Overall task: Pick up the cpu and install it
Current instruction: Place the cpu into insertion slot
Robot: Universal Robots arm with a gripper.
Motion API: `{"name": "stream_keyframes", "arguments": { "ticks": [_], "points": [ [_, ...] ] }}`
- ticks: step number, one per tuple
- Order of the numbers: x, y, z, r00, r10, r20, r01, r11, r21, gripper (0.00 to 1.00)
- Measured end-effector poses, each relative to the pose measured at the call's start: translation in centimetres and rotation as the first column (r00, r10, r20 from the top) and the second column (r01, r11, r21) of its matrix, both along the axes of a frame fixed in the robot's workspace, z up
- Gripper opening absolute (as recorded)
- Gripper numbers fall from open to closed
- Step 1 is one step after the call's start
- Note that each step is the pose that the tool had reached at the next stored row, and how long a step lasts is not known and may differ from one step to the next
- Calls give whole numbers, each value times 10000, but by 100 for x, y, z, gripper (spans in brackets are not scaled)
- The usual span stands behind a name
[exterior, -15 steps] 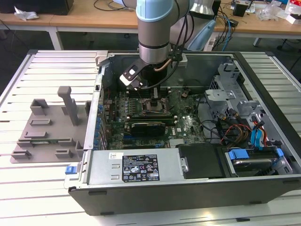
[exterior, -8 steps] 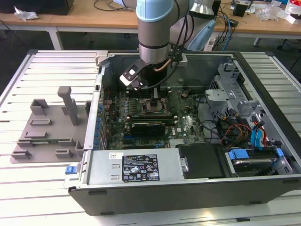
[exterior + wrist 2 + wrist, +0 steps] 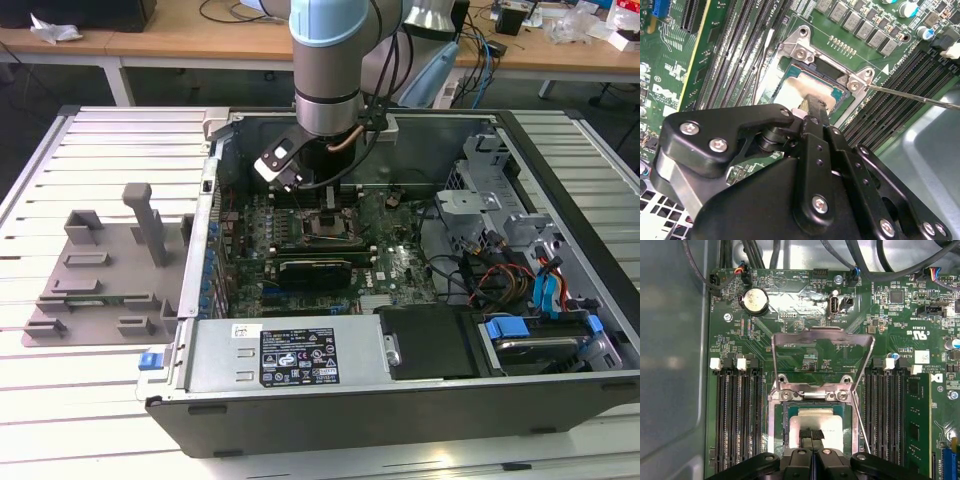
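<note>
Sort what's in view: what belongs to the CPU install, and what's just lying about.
Job in hand:
- cpu, lying in the socket opening
- socket frame
- raised load plate
- tool, tips over the cpu

Just lying about:
- grey fixture beside the case
- coin battery
- memory slots
- power supply

White triangle mark point(image 3: 885, 68) on motherboard point(image 3: 662, 75)

Bright even light, glare on cpu point(image 3: 816, 419)
</note>
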State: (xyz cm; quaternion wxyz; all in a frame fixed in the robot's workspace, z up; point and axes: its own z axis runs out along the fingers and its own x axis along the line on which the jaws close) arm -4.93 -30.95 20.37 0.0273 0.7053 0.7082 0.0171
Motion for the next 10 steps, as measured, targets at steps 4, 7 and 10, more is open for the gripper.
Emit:
{"name": "stream_keyframes", "arguments": {
  "ticks": [4, 7, 10],
  "points": [
    [-1, 3, 0, 10000, -27, 0, 27, 10000, 0, 11],
    [-1, 11, 0, 10000, -33, 0, 33, 10000, -1, 11],
    [0, 13, 0, 9999, -143, 1, 143, 9999, 1, 11]
  ]
}}
